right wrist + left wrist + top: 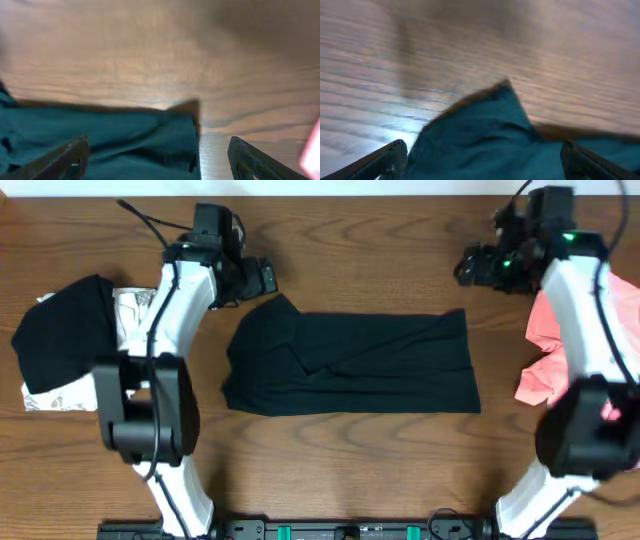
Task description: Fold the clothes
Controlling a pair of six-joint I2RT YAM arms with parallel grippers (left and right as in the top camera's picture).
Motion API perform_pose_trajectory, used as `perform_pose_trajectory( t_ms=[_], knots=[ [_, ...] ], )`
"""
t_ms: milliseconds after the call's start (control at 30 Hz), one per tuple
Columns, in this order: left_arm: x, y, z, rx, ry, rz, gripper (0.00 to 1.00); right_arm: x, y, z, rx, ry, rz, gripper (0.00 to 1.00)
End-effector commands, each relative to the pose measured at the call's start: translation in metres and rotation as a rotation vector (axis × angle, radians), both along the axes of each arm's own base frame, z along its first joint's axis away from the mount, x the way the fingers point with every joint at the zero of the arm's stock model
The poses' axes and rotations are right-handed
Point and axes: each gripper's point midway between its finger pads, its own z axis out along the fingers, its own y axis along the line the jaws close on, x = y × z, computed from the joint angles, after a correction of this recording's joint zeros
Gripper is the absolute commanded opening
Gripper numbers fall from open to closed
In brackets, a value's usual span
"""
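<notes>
White-shelled arms (172, 305) with black joints and cables end in a black left claw (264, 277) and right claw (468, 266).

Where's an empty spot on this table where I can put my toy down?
Bare wood lies in front of the black T-shirt, between the left arm and right arm, and behind it, between the left gripper and right gripper. The left side is crowded with the stacked clothes; the right with the pink garment.
</notes>
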Motion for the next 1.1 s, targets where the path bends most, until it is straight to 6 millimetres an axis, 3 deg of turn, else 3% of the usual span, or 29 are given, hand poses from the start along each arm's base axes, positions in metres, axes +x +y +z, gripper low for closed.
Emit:
perform_pose_trajectory(
  t_ms=[0,133,233,700,1067],
  knots=[
    [0.002,-0.014,-0.012,0.001,0.002,-0.095,0.98,0.000,0.008,-0.035,0.045,0.074,0.035,0.86],
    [0.005,-0.016,-0.027,0.005,0.011,-0.105,0.98,0.000,0.012,-0.064,0.050,0.128,0.050,0.86],
    [0.010,-0.016,-0.033,0.005,0.005,-0.106,0.98,0.002,0.017,-0.073,0.049,0.129,0.072,0.84],
    [0.015,-0.019,-0.053,0.006,0.009,-0.114,0.98,0.013,0.017,-0.081,0.046,0.097,0.074,0.77],
    [0.029,-0.029,-0.047,0.004,-0.061,-0.129,0.98,0.014,0.022,-0.085,0.046,0.099,0.084,0.77]
  ],
)
